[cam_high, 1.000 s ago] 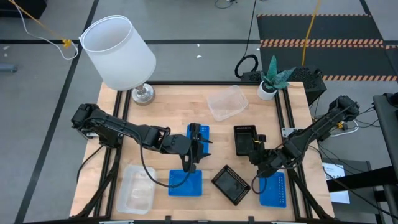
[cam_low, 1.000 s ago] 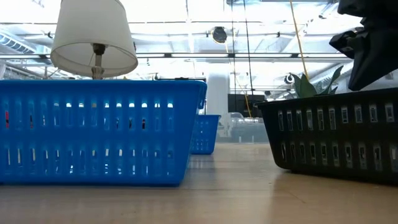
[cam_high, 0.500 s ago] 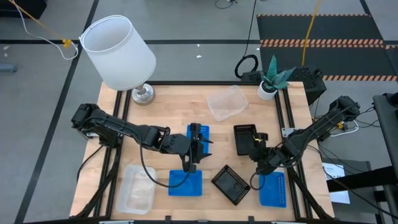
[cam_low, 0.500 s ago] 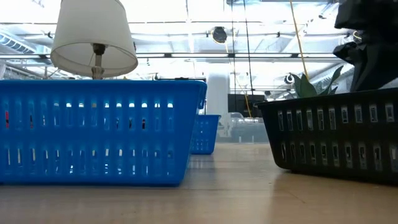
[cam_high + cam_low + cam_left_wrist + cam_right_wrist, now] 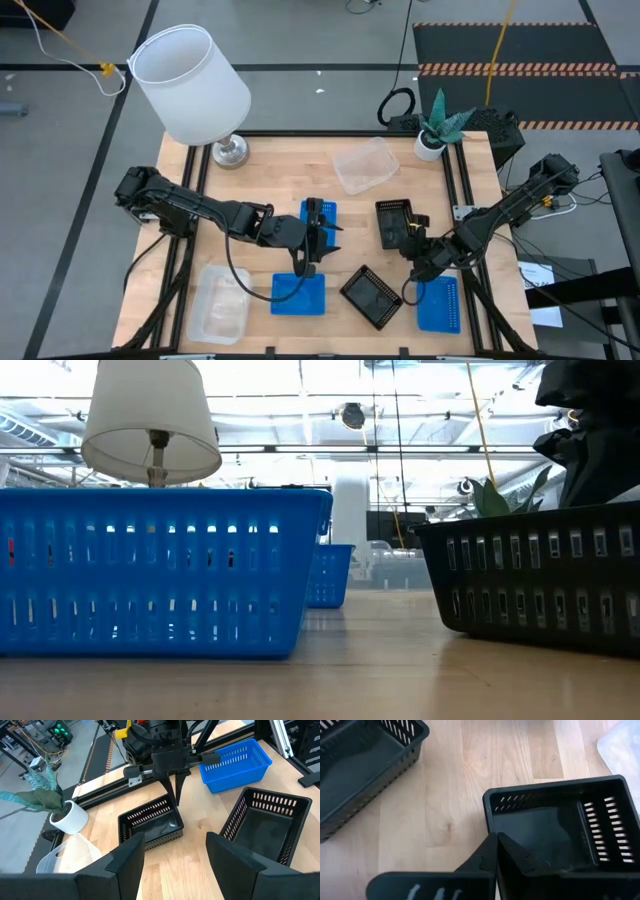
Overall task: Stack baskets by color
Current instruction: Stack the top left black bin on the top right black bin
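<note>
My right gripper (image 5: 496, 837) is shut. Its tips stand at the rim of a black basket (image 5: 393, 222) in mid-table, by the basket's near right corner. A second black basket (image 5: 372, 296) lies askew toward the near edge. Blue baskets rest on the table at mid-table (image 5: 320, 212), near the front (image 5: 300, 293) and at the near right (image 5: 438, 305). Clear baskets lie at the back (image 5: 365, 165) and near left (image 5: 220, 305). My left gripper (image 5: 175, 840) hovers open over the middle, nothing between its fingers. My right gripper has its shut fingertips (image 5: 492, 845) over the side wall (image 5: 489, 815) of the black basket, coming slanting down from the table's right. I cannot tell whether they touch the wall. The basket stands flat on the table.
A white lamp (image 5: 190, 85) stands at the back left corner, and a potted plant (image 5: 435, 125) at the back right. Bare wood lies between the two black baskets (image 5: 450, 820) and along the far middle.
My right gripper has rolled a little about its own line above the black basket, then kept still. No basket has moved.
</note>
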You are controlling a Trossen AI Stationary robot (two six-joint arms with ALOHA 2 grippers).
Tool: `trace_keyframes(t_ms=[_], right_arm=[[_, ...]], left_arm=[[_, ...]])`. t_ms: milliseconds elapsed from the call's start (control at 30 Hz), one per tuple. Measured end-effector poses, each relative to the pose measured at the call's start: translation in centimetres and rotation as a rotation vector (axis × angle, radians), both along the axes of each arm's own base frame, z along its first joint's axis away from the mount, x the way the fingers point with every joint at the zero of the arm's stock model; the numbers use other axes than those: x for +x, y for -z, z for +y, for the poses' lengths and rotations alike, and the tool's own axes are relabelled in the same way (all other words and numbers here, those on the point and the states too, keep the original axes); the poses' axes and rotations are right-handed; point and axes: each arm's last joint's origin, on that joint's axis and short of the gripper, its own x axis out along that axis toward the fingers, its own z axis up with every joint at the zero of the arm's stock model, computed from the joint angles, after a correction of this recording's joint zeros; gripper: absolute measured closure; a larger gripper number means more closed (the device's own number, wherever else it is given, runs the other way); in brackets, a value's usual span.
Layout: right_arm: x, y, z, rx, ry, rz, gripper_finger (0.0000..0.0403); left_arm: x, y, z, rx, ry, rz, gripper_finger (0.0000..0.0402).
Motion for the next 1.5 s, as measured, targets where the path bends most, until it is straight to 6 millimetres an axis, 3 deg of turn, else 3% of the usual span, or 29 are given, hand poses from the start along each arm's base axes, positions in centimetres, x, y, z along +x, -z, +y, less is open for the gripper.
trace_keyframes(t_ms=[433, 1033, 1500], right_arm=[[-0.2, 1.6, -0.1, 0.043, 0.045, -0.027, 0.0399], [0.8, 2.4, -0.3, 0.060, 0.110, -0.041, 0.0399], [1.3, 2.4, -0.2, 0.116, 0.061, -0.032, 0.0399]], left_arm=[[0.0, 0.0, 0.0, 0.001, 0.000, 0.000, 0.0188], [0.0, 0.0, 0.0, 0.000, 0.000, -0.002, 0.0188], [0.0, 0.0, 0.0, 0.000, 0.000, -0.002, 0.0188]])
